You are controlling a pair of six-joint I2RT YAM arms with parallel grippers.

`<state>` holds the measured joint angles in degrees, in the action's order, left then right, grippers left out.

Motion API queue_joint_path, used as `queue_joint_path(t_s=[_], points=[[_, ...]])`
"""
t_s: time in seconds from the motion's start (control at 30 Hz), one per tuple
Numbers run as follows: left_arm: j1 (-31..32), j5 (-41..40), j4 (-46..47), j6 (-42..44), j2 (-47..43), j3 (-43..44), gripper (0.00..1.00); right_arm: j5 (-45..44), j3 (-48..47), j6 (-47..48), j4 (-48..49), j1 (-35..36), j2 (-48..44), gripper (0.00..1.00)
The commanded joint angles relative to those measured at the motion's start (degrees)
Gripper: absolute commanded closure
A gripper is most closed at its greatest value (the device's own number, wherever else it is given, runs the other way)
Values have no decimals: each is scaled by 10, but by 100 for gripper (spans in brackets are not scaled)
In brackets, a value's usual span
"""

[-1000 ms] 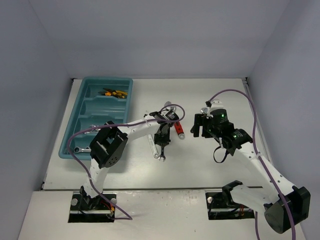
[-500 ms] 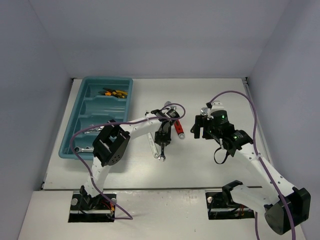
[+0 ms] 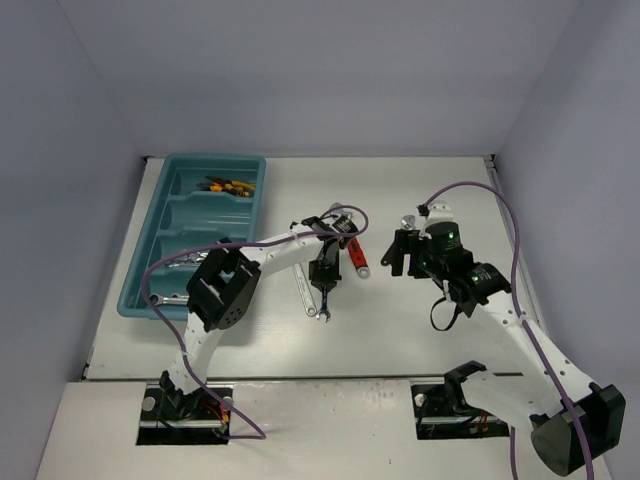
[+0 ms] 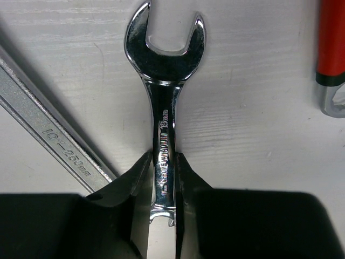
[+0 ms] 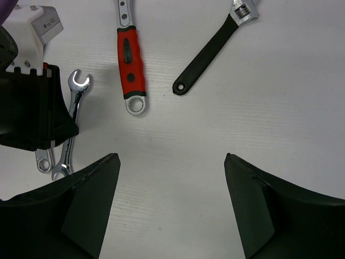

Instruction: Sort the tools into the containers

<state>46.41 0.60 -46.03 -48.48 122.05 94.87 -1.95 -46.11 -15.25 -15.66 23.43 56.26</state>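
A: How much of the small wrench [image 4: 163,108] shows at the left wrist?
B: Nearly all of it. The lower shank stays in view between the left gripper's fingers.
A: And its neighbours?
B: Both are cropped: the long wrench [image 4: 54,141] at the left edge, the red-handled tool [image 4: 333,43] at the right.
A: The tray [image 3: 215,158]?
B: From above, its contents are too small to name.

red-handled wrench [image 5: 131,59], black wrench [image 5: 210,50], small spanner [image 5: 77,95]

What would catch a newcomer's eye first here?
The left gripper, mid-table, pinches the shaft of a small chrome open-end wrench lying flat beside a longer steel wrench. To its right, the right gripper hovers open near a red-handled wrench. The teal tray sits at the far left with some tools already in it.
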Motion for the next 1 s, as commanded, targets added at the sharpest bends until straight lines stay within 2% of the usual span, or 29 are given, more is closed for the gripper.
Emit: queue_joint_path(t_s=[0.0, 0.33, 0.53, 0.67, 0.83, 0.97], points=[[-5, -36, 4, -27, -33, 10, 100, -30, -8, -9, 11, -7, -19, 25], [-38, -57, 3, -55, -137, 29, 100, -33, -32, -9, -3, -9, -27, 25], [-94, -59, 5, -92, -230, 4, 100, -26, -34, -11, -4, -10, -23, 25], [-156, -76, 7, -114, -279, -35, 100, -23, -35, -14, -4, -9, -21, 25], [-283, -85, 28, -146, -365, -116, 100, -17, -33, -16, -4, -10, -21, 25], [-373, -76, 52, -158, -391, -172, 100, -12, -30, -20, -4, -10, -22, 25]])
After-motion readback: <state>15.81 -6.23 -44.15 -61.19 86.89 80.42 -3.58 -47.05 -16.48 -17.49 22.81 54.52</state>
